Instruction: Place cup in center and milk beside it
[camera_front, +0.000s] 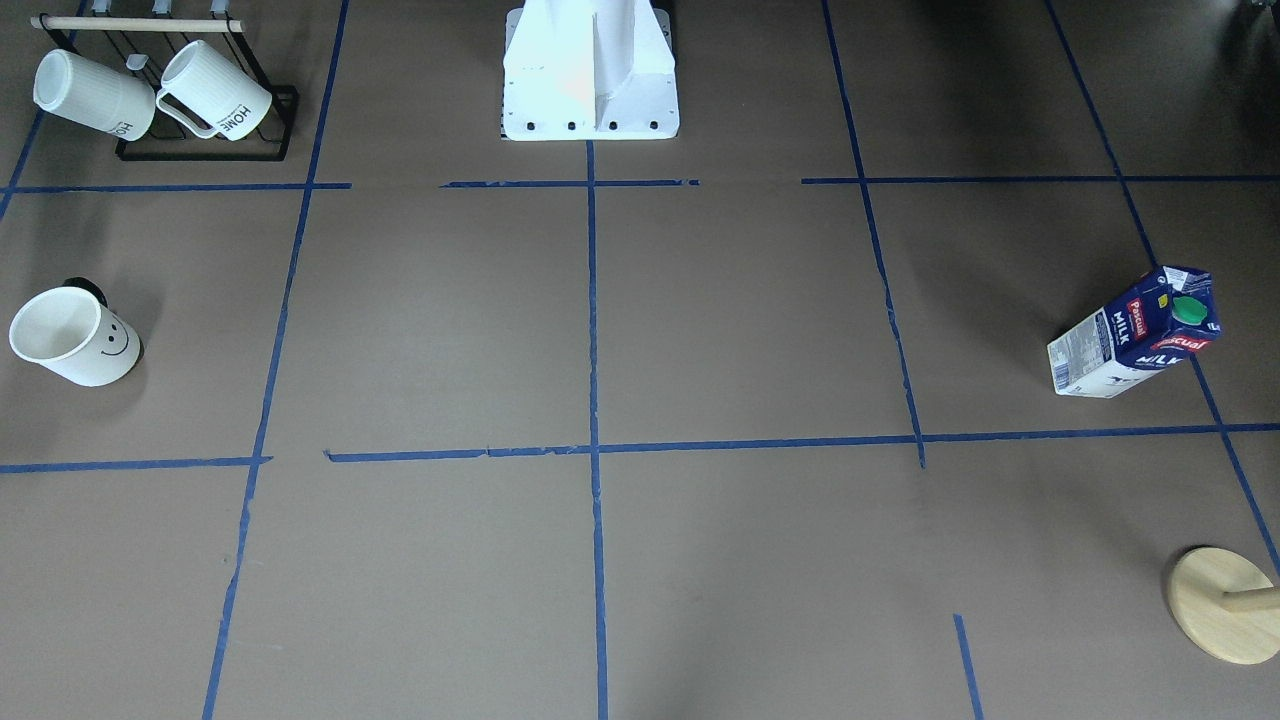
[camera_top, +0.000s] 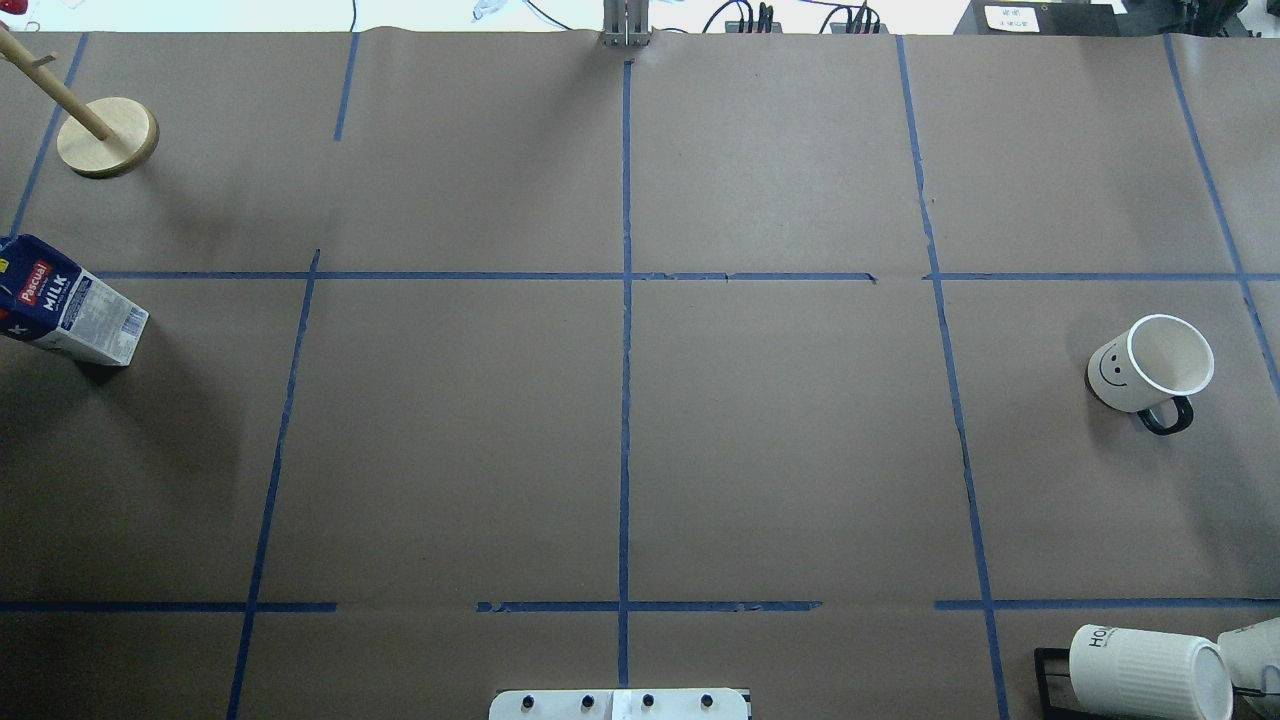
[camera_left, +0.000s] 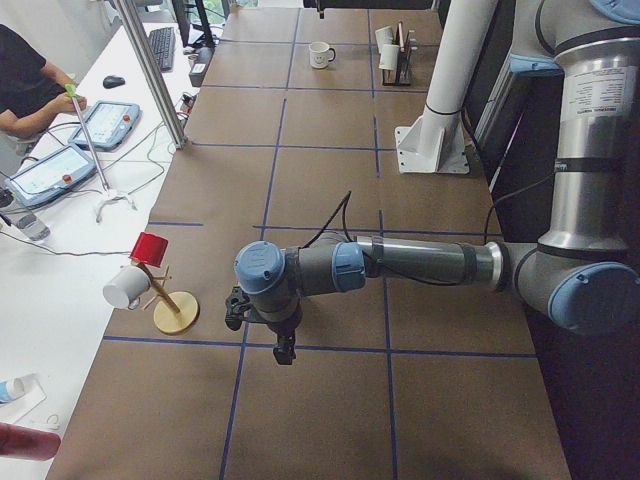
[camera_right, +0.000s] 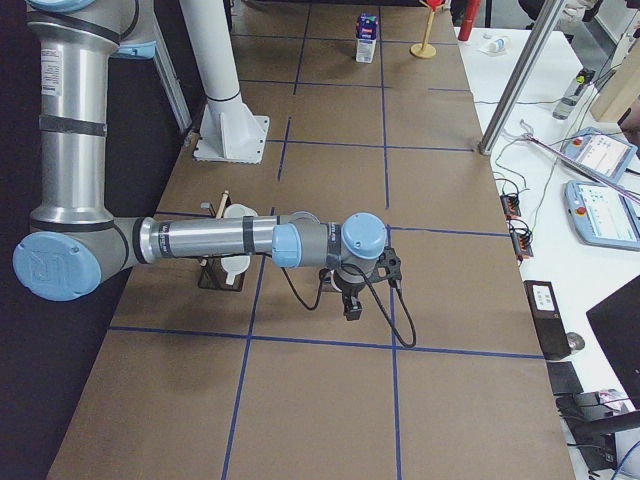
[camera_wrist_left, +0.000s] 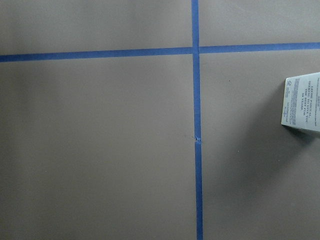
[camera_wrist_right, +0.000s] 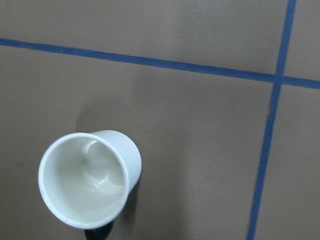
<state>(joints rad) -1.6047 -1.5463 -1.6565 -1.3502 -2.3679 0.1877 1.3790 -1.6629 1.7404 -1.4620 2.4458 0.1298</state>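
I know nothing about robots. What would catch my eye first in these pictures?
First, the brown table marked into squares by blue tape. A white cup with a smiley face stands at its end on the robot's right, and a blue milk carton at the opposite end. In the side views, the grey left arm and right arm stretch out over it.

white smiley-faced cup (camera_top: 1150, 365), blue-and-white milk (camera_front: 1135, 333), green cap (camera_front: 1188, 309)
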